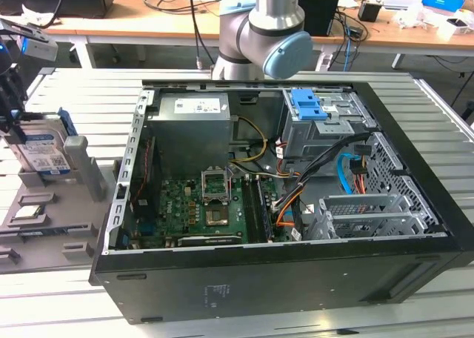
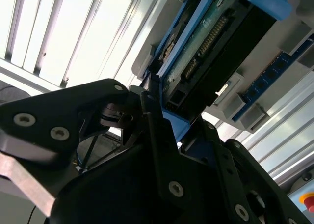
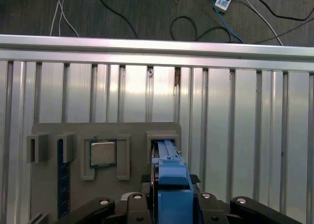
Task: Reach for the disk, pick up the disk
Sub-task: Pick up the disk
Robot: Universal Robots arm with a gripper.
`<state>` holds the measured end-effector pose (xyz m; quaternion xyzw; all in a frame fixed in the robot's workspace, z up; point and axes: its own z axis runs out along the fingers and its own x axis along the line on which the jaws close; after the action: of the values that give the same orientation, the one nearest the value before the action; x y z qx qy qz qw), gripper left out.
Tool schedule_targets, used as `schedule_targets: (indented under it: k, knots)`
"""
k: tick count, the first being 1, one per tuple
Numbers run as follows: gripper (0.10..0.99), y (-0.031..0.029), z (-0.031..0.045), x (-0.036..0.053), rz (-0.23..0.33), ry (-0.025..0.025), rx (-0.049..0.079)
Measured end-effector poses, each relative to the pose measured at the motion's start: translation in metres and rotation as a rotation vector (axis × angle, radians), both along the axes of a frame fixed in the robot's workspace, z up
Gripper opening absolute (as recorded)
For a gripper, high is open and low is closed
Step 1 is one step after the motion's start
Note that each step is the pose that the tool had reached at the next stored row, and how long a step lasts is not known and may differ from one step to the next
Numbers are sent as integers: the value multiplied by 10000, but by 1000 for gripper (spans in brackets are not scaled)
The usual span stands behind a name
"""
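Observation:
The disk (image 1: 41, 151) is a silver-grey hard drive with a white-and-blue label and blue side rails. It stands on edge in a grey holder (image 1: 81, 176) at the exterior view's left. My gripper (image 1: 18, 123) comes down on it from above, black fingers (image 2: 151, 111) against its sides, shut on it. In the first wrist view the blue rail of the disk (image 3: 171, 184) runs between the gripper (image 3: 171, 181) linkages. The second wrist view shows the circuit-board face of the disk (image 2: 206, 52) held in the gripper (image 2: 179, 113).
An open black computer case (image 1: 281, 279) fills the middle, with a blue-latched drive cage (image 1: 307, 104) inside. The grey fixture tray (image 3: 132, 130) also holds a small chip (image 3: 103, 153) and a blue memory stick (image 3: 63, 180). The arm's base (image 1: 259, 27) stands behind the case.

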<state>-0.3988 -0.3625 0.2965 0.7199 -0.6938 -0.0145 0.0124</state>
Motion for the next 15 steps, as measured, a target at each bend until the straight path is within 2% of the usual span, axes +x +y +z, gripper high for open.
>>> schedule_targets:
  k: [6,10,12,15]
  knots:
    - [369,1,100,0,0,0,1]
    - [369,1,140,0,0,1,0]
    - [369,1,195,1,0,0,1]
    - [369,2,236,1,0,0,1]
